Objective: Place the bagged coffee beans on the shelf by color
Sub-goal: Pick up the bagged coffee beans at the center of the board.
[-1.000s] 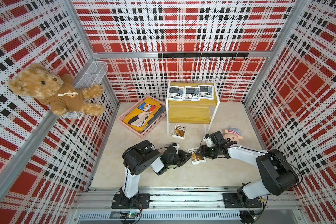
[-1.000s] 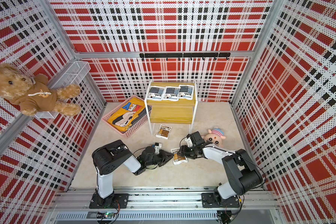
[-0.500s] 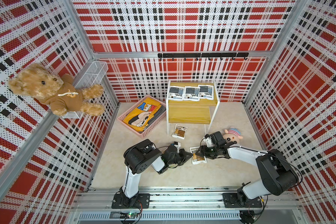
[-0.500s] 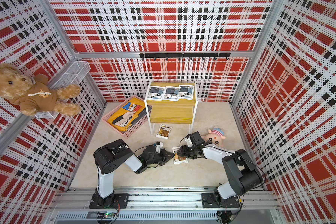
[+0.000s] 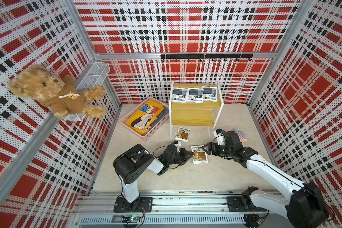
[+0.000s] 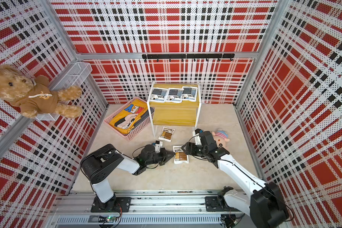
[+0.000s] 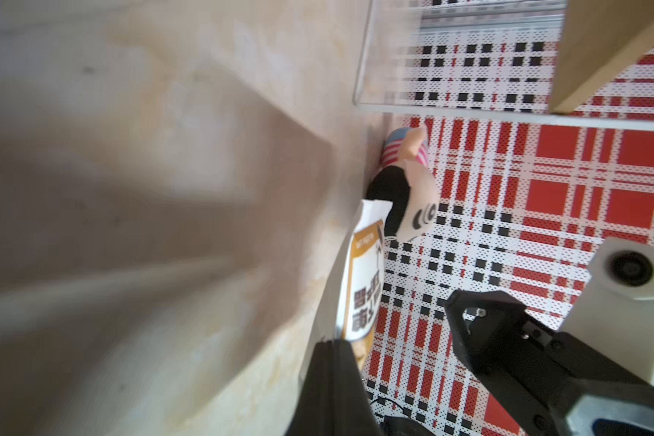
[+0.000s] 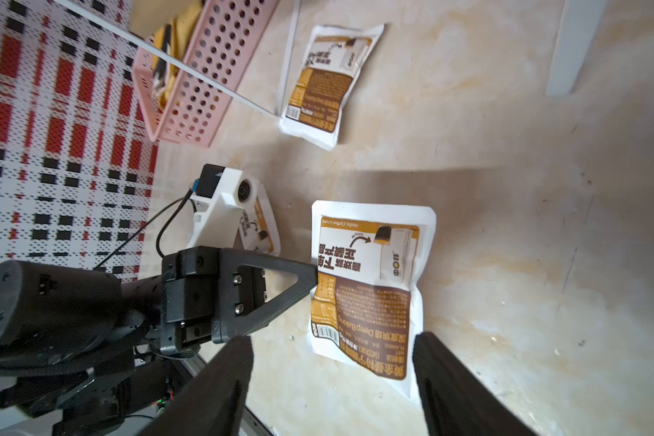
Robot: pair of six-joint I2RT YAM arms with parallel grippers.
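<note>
Three grey-blue bagged coffee beans (image 5: 193,94) lie in a row on the top tier of the shelf (image 5: 192,116); its lower board is bare. One brown pouch (image 5: 183,134) lies on the floor by the shelf's front left leg. Another brown pouch (image 8: 367,287) is held just off the floor between the arms. My left gripper (image 5: 192,154) is shut, a little off the floor, its tip pinching that pouch's side seam. My right gripper (image 8: 331,339) is open over the pouch's end, one finger either side. A third brown pouch (image 8: 265,234) is half hidden behind the left wrist camera.
A pink basket (image 5: 135,131) with a yellow garment stands left of the shelf. A small pig plush (image 5: 240,135) lies just behind the right wrist. A teddy bear (image 5: 47,90) sits on a white wire basket (image 5: 93,76) on the left wall.
The left jaws have closed at the pouch's edge and the right jaws have spread wider. Both grippers have risen, the right one more, and the pouch between them has been lifted.
</note>
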